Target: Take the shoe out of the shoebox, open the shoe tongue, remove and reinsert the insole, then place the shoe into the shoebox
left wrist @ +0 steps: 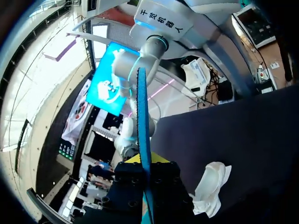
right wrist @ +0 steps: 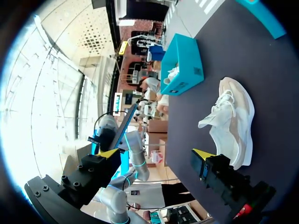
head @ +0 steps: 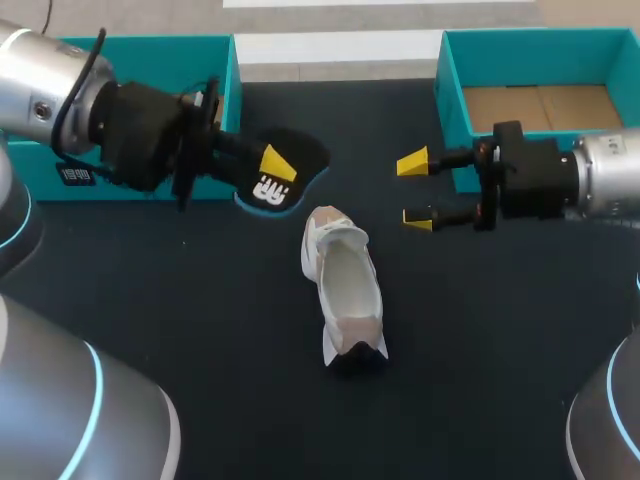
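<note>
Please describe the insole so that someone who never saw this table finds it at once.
On the dark table, look near the teal box on the left. There the left pincer holds the insole: a flat black sheet with a teal edge, unlike the white shoe lying in the middle.

White-and-beige shoe (head: pixel 342 290) — black insole (head: pixel 300 155), white logo — teal shoebox (head: pixel 530 38), dark table (head: pixel 200 320)

We spot white logo print (head: pixel 268 188) on black insole (head: pixel 300 152), upper left of centre; small dark label (head: pixel 76 176) on left teal box (head: pixel 40 185) wall. Neither legible.
</note>
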`<action>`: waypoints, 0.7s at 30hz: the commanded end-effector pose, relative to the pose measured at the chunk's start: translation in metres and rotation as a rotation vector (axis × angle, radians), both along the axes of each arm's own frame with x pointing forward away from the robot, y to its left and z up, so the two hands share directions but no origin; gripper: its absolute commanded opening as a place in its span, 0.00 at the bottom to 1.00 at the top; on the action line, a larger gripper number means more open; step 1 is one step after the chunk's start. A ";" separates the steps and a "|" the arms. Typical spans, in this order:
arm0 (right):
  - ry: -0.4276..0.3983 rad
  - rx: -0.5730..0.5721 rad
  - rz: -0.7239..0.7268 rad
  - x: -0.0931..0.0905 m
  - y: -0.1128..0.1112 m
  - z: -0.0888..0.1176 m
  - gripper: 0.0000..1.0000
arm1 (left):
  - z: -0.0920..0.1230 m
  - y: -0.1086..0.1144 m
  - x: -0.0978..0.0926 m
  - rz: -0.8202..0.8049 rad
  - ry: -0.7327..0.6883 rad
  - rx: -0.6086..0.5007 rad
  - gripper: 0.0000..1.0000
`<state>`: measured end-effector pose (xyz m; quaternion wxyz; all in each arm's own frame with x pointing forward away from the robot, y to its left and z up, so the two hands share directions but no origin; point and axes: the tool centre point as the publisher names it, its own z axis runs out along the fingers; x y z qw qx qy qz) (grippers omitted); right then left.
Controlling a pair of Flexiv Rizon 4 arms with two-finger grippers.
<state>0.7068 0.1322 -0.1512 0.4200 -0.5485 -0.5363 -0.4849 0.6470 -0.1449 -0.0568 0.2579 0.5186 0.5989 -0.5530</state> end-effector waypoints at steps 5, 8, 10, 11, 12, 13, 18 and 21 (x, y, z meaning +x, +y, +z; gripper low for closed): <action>0.000 0.000 -0.003 0.000 0.002 -0.001 1.00 | -0.006 0.001 0.006 -0.129 -0.072 -0.055 0.00; 0.000 0.000 -0.003 0.000 0.002 -0.001 1.00 | -0.006 0.001 0.006 -0.129 -0.072 -0.055 0.00; 0.000 0.000 -0.003 0.000 0.002 -0.001 1.00 | -0.006 0.001 0.006 -0.129 -0.072 -0.055 0.00; 0.000 0.000 -0.003 0.000 0.002 -0.001 1.00 | -0.006 0.001 0.006 -0.129 -0.072 -0.055 0.00; 0.000 0.000 -0.003 0.000 0.002 -0.001 1.00 | -0.006 0.001 0.006 -0.129 -0.072 -0.055 0.00; 0.000 0.000 -0.003 0.000 0.002 -0.001 1.00 | -0.006 0.001 0.006 -0.129 -0.072 -0.055 0.00; 0.000 0.000 -0.003 0.000 0.002 -0.001 1.00 | -0.020 0.004 0.006 -0.102 -0.144 -0.135 0.00; 0.000 0.000 -0.003 0.000 0.002 -0.001 1.00 | -0.028 0.005 0.008 -0.125 -0.155 -0.180 0.00</action>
